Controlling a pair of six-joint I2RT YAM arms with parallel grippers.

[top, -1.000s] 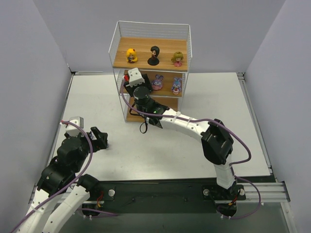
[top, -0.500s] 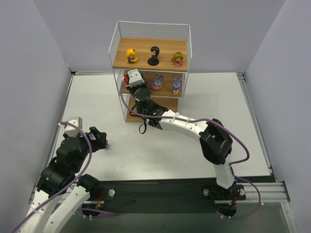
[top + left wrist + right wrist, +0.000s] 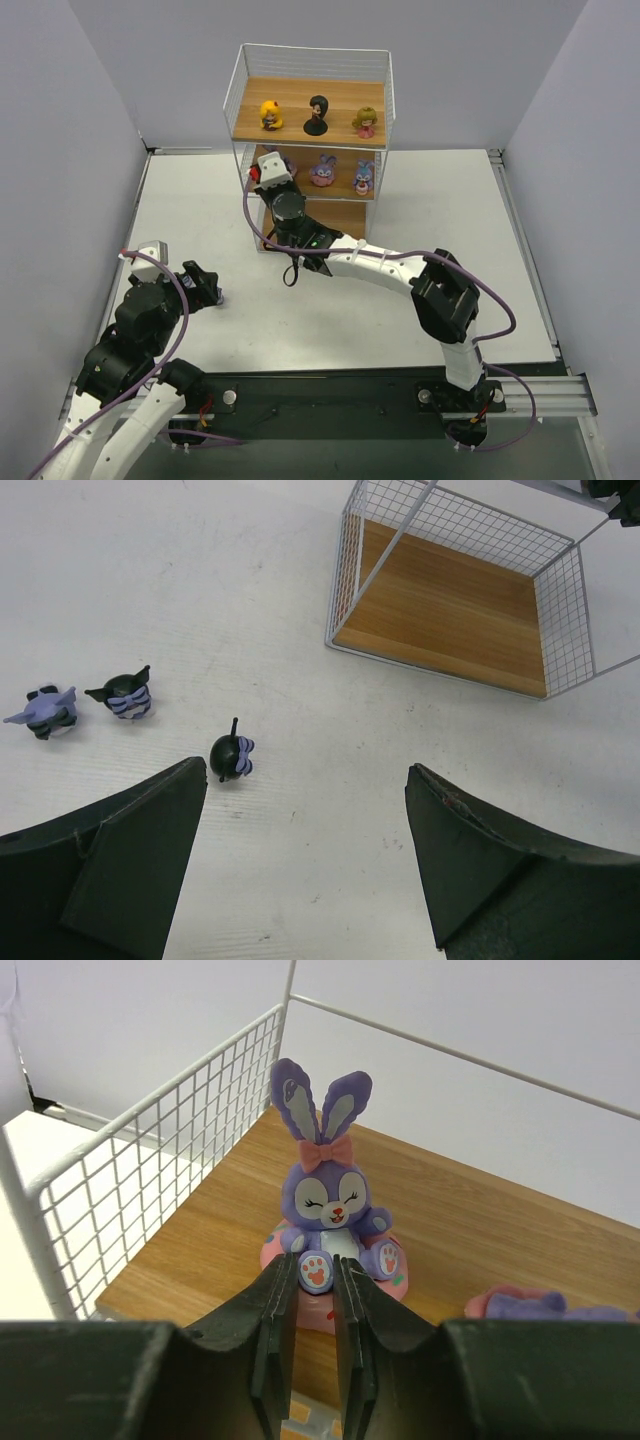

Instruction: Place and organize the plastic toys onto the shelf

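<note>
- Grey walls [image 3: 80,100] close in a white table [image 3: 400,300]; the shelf [image 3: 340,95], white wire with brown boards, stands at the table's far middle.
- On the shelf's top board three big-headed dolls stand in a row: a yellow doll [image 3: 270,114] at the left, a black doll [image 3: 318,114] in the middle and an olive-pink doll [image 3: 366,121] at the right.
- On the shelf's middle board two purple bunnies stand side by side, one at the centre [image 3: 324,170] and one toward the right end [image 3: 363,177].
- A third bunny [image 3: 335,1205] sits upright on a pink ring base at the left end of that middle board, near the wire side wall and facing outward.
- The right arm reaches into the shelf's middle tier from the front.
- The right gripper [image 3: 315,1265] has its jaws drawn close, with only a narrow slit between them.
- Its fingertips [image 3: 285,1270] flank the front foot of the third bunny. Whether they pinch it or merely sit in front of it I cannot tell.
- The left gripper [image 3: 306,765] hangs above the table, in front of the shelf and off to its left. Its jaws are spread wide and hold nothing.
- Three small dark toys lie on the table, well apart from the shelf on its left front side: a lilac-and-black one [image 3: 42,710], a black one with a striped bow [image 3: 122,695] and a round black one [image 3: 232,757].
- The round black one is the closest of the three to the shelf's bottom board [image 3: 450,610], and it lies just beyond the left gripper's fingertip [image 3: 190,775].
</note>
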